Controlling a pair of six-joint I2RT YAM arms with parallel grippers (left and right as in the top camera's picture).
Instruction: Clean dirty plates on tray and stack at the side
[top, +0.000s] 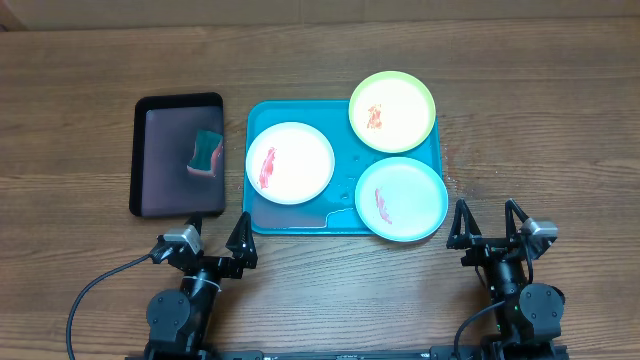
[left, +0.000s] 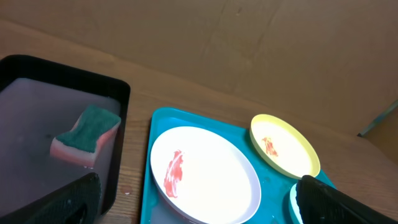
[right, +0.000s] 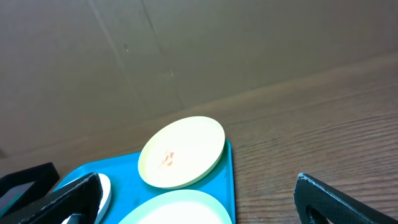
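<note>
The turquoise tray (top: 342, 222) lies mid-table and holds three plates, each with a red smear: a white plate (top: 300, 160) at left, a yellow-green plate (top: 400, 100) at back right over the rim, and a pale mint plate (top: 410, 195) at front right. My left gripper (top: 212, 245) is open and empty, near the tray's front left corner. My right gripper (top: 490, 226) is open and empty, to the right of the mint plate. The left wrist view shows the white plate (left: 211, 171) and yellow-green plate (left: 286, 146). The right wrist view shows the yellow-green plate (right: 183, 149) and mint plate (right: 180, 208).
A smaller black tray (top: 150, 205) stands left of the turquoise one, holding shallow water and a green-and-pink sponge (top: 205, 153). The sponge also shows in the left wrist view (left: 87, 134). Bare wooden table lies to the right of the tray.
</note>
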